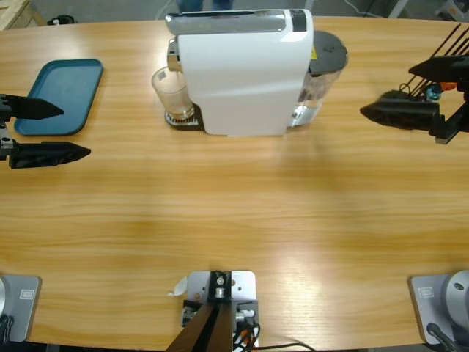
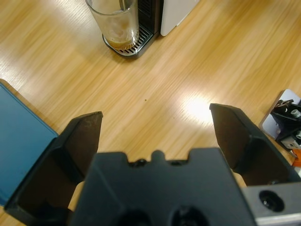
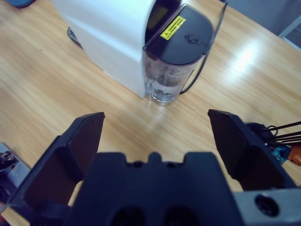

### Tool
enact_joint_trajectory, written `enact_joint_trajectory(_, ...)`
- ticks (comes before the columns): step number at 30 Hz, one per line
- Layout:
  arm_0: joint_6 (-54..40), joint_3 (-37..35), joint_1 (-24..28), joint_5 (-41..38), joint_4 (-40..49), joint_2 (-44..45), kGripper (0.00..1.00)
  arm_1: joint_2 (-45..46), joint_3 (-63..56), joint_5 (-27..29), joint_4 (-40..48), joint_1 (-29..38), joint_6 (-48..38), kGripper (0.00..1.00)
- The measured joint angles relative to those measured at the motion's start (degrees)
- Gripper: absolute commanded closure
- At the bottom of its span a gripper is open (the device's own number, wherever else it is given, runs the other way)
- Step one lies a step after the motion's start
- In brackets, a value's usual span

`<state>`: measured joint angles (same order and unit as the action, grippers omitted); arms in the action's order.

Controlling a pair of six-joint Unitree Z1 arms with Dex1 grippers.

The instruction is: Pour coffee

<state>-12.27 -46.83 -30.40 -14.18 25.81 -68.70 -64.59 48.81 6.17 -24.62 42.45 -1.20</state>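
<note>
The left hand (image 1: 73, 132) is hovering over the bench (image 1: 234, 220) with its jaws spread wide and gripping nothing. Ahead of it, and well apart, one clear glass (image 2: 115, 21) is standing on the drip grate (image 2: 134, 46) of the single white coffee machine (image 1: 242, 70); a thin layer of brown liquid seems to be sitting at its bottom. Just beside this hand, on the side away from the machine, one teal tray (image 1: 58, 95) is lying flat.

The right hand (image 1: 399, 111) is hanging on the machine's far side, also spread and empty. Straight ahead of it, the machine's one water tank (image 3: 176, 56), with a dark lid and a yellow label, is showing, near but not touching.

The main risk appears to be the glass: it is tall, smooth and tucked close under the spout, so a jaw arriving off-centre could be knocking it off the grate or tipping it, spilling whatever is inside. A loose grip could be letting it slide during lifting. The right hand, pushing forward, could be nudging the tank or the cable behind it.
</note>
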Motion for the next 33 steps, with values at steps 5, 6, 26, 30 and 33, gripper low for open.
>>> enact_joint_trajectory(5, 0.0, 0.0, 0.0, 0.0, -0.5, 0.0, 0.008, 0.0, -0.2, -0.4, 0.0, 0.0, 0.0, 0.000)
enact_joint_trajectory(6, 0.0, 0.0, 0.0, 0.0, -0.5, 0.0, 0.009, 0.0, -0.2, -0.4, 0.0, 0.0, 0.0, 0.000)
enact_joint_trajectory(26, 0.0, 0.0, 0.0, 0.0, -0.5, 0.0, 0.004, 0.0, -1.2, -1.6, 1.3, 0.0, 0.0, 0.000)
enact_joint_trajectory(30, -0.1, 0.0, 0.0, 0.0, -0.5, -0.3, 0.004, 0.0, -1.2, -1.6, 1.4, 0.0, 0.0, 0.000)
enact_joint_trajectory(33, -0.1, 0.0, 0.0, 0.0, -0.5, -0.5, 0.004, 0.0, -1.2, -1.6, 1.4, 0.0, 0.0, 0.000)
